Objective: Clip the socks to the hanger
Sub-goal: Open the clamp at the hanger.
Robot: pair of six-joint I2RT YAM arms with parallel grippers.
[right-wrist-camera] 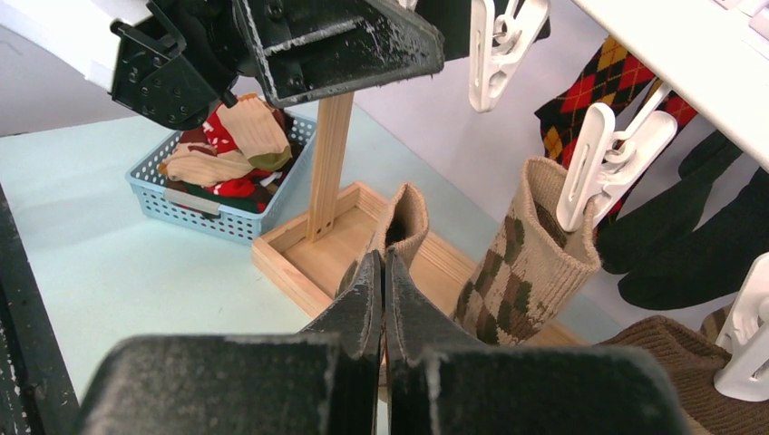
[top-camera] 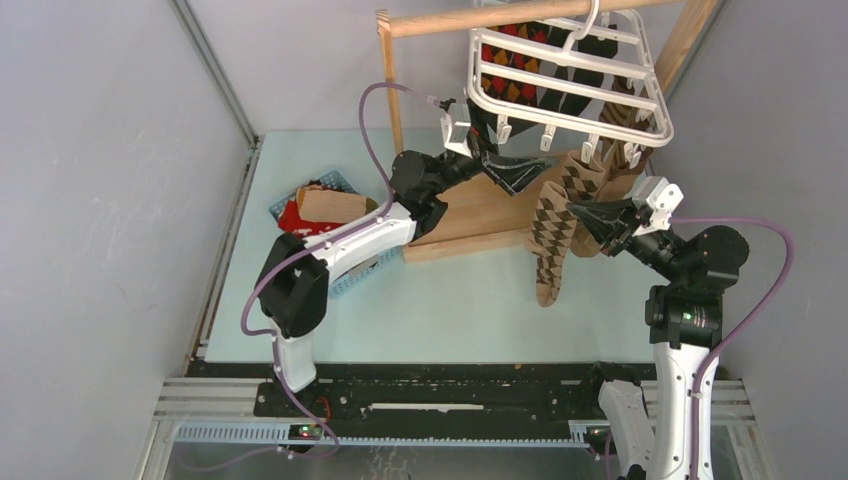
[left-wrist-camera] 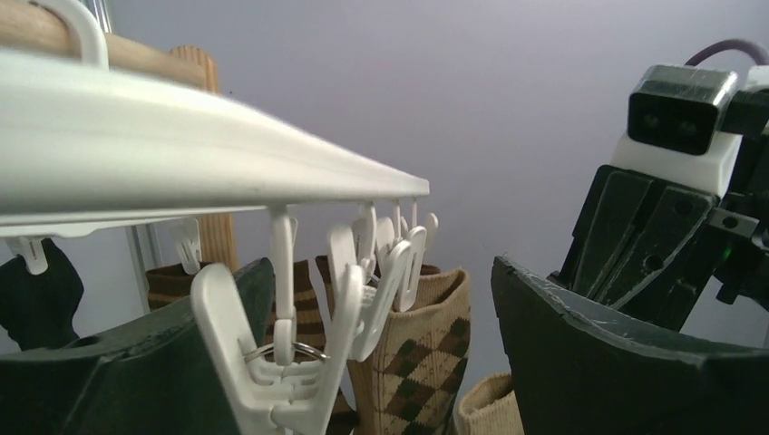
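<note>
**White clip inside your wide-spread left gripper; right gripper pinching the tan sock**

Your left gripper's fingers stand far apart under the near-left edge of the hanger. The clip dangles in the gap between them, and I cannot tell whether either pad touches it. Your right gripper's fingers are pressed flat together. They nip the tan sock just below its cuff and hold it upright, beside the argyle sock that already hangs from a clip.

Your left arm rises from the near edge of the table. Its elbow is bent above the blue basket at the left edge, and its wrist tilts up toward the hanger. Your right arm stands upright at the right end of the near edge and bends at the elbow. Its forearm points left toward the wooden stand at the far edge.

The hanger hangs tilted from the stand's rail and carries a red argyle sock and black socks. More socks lie heaped in the basket.
</note>
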